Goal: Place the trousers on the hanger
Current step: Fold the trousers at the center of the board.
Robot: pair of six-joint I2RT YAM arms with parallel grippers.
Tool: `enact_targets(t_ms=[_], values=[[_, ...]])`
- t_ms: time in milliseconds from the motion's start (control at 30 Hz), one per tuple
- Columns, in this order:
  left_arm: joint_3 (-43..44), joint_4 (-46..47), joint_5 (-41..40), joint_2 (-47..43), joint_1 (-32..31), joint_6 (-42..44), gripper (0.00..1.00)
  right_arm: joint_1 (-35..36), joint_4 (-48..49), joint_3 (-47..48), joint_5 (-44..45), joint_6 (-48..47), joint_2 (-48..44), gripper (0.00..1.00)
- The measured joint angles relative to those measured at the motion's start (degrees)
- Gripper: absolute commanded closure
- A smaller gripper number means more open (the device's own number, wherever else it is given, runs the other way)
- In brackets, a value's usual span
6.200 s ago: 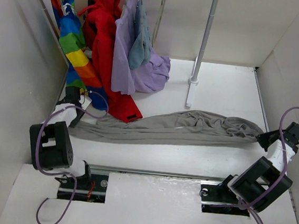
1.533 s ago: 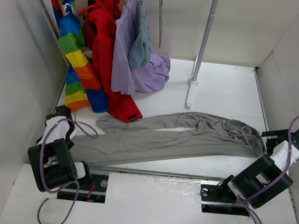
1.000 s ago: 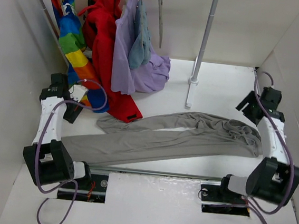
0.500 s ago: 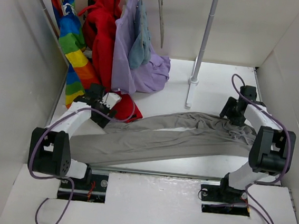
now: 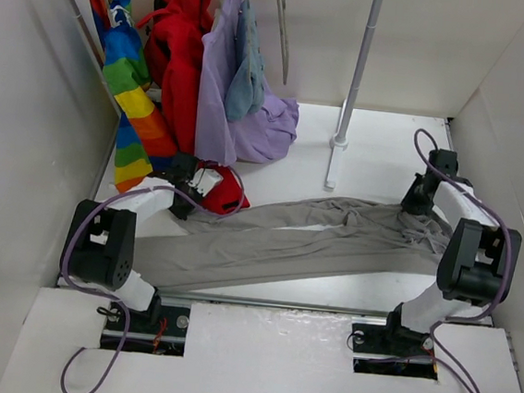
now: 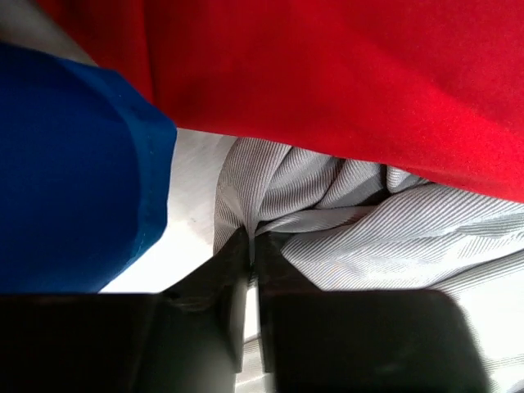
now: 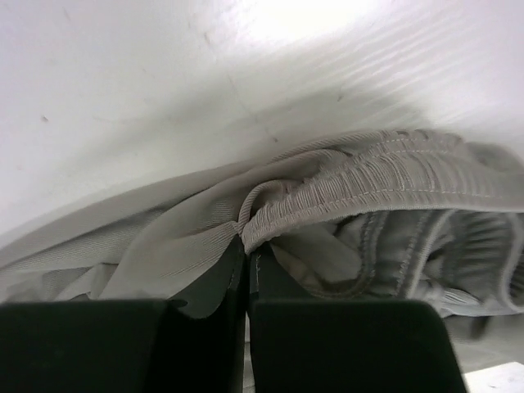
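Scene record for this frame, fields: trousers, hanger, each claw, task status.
trousers: flat on the table, waist to the right, legs to the left
hanger: hangs at the back, right of the lilac garment, nothing on it
left claw: shut on a leg-end fold, beside the red coat
right claw: shut on the waistband
status: trousers not yet on hanger

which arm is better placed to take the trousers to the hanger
Left: the left gripper pinches the trousers by a leg, nearer the hanger; the right gripper holds the waistband beyond the pole.
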Motion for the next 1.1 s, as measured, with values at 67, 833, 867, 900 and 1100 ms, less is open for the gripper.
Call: enact_targets(t_ms=[67,833,867,900,1100], values=[[0.0,-0.2,-0.7,0.2,0.0,0.0,1.0,-1.0,-0.2,1.0,0.0,-0.4,-1.6,1.0],[13.2,-21.4,-19.3,-23.4,4.3,7.8,1.0,-13.4,-2.0,6.4,-0.9,-0.7,-12.2,1.0],[11.9,-22.4,-18.9,-24.1,4.3,8.5,1.0,-13.4,-2.0,6.5,-1.3,-0.7,-12.2,1.0],[10.5,-23.5,-18.2,-24.7,4.3,9.1,1.0,-13.4,-2.0,6.5,-1.6,-0.7,-12.2,1.0],[6.6,-36.3,-5.8,-26.4,4.1,14.1,0.92,-13.4,-2.0,6.5,-2.1,-0.7,-12.2,1.0]])
